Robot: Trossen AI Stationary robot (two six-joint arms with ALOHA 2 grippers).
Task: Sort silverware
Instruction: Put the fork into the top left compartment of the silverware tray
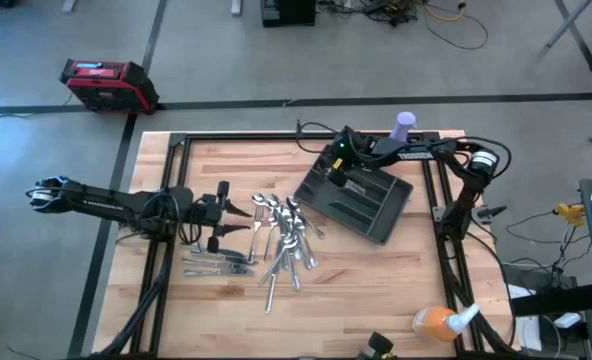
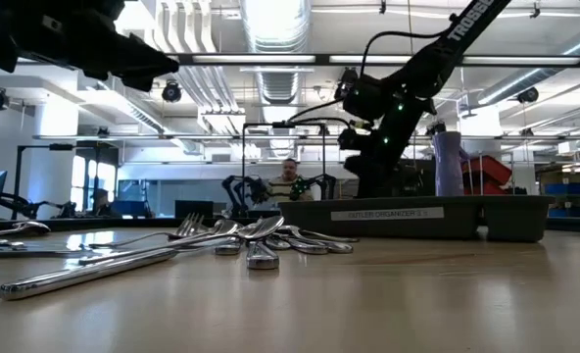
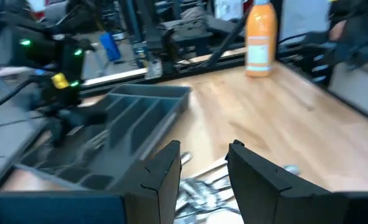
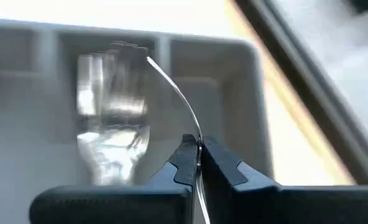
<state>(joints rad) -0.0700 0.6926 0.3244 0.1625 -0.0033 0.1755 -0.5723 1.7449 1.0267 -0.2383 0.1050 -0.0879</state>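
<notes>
A loose pile of silverware (image 1: 281, 238) lies on the wooden table left of the dark compartmented tray (image 1: 376, 205); it also shows in the low view as the same pile of silverware (image 2: 221, 238). Just left of the pile, my left gripper (image 1: 223, 210) hovers open, with the silverware (image 3: 202, 190) showing below its fingers. My right gripper (image 1: 340, 165) is over the tray's far left end, shut on one slim piece of silverware (image 4: 174, 93). More silverware (image 4: 112, 118) lies in the compartment beneath it. My right gripper pinches a slim piece of silverware (image 4: 198, 140) between its two fingertips, seen edge-on. The fingers point down into the tray from above. The piece curves out past the fingertips over a compartment to its free end (image 4: 150, 61); whether that end touches the tray does not show.
Black frame rails (image 1: 446, 215) run along the table's sides. A purple cup (image 1: 404, 125) stands at the far edge and an orange bottle (image 1: 434, 321) at the near right. Bare wood lies in front of the tray. A person (image 2: 290, 181) sits beyond the table.
</notes>
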